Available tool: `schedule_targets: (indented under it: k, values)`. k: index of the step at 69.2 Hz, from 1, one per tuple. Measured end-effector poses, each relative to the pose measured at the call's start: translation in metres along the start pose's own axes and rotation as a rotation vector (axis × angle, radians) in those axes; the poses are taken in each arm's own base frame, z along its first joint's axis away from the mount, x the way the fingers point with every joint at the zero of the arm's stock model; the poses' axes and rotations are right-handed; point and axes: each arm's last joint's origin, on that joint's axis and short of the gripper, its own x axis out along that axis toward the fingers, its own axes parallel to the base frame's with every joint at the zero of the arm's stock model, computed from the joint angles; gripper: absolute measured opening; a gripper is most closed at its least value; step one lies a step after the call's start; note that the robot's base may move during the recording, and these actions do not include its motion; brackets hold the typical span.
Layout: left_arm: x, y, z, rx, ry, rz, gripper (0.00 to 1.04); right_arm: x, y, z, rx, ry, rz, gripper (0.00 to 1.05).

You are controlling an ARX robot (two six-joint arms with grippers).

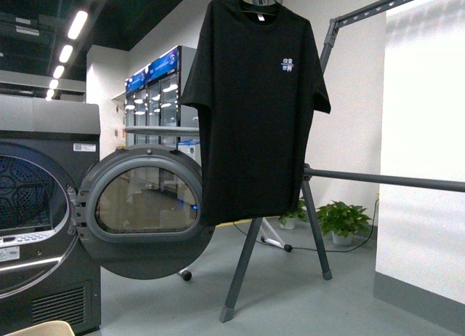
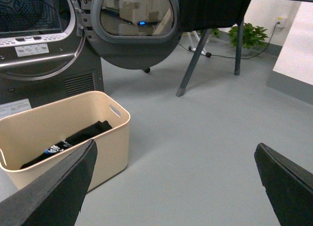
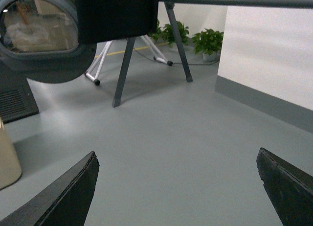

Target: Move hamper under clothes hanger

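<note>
**Grey floor: hamper [image 2: 54,121] by the dryer [image 1: 43,132], apart from the clothes hanger [image 1: 378,180]**

Front view: smooth grey flooring runs back to white walls and a row of lit glass-door cabinets [image 1: 156,89]. The dryer stands at the left with its round door [image 1: 145,212] swung open. A black T-shirt [image 1: 254,110] hangs from the top of the clothes hanger, covering part of the slanted legs, and the long crossbar runs off to the right. Potted plants [image 1: 341,220] sit by the far wall. Only a beige corner of the hamper shows, at the bottom left edge.

Left wrist view: the hamper rests on the floor just in front of the dryer, with dark clothing [image 2: 83,135] lying inside. It is apart from the rack's nearest leg. The left gripper [image 2: 173,187] is spread wide with bare floor between its fingers.

Right wrist view: the right gripper [image 3: 173,192] is likewise spread, grasping nothing. A sliver of the hamper shows at one edge, and the rack's legs and crossbar stand beyond.
</note>
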Motion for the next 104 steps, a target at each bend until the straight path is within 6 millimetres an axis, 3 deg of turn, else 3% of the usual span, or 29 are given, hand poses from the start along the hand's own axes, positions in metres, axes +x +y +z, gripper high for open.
schedule_targets:
  k: [104]
  values:
    - [0.0001,0.0000,-0.0002,0.000,0.002,0.000,0.98,0.0000,-0.0001,0.0000,0.000,0.000,-0.002,0.97]
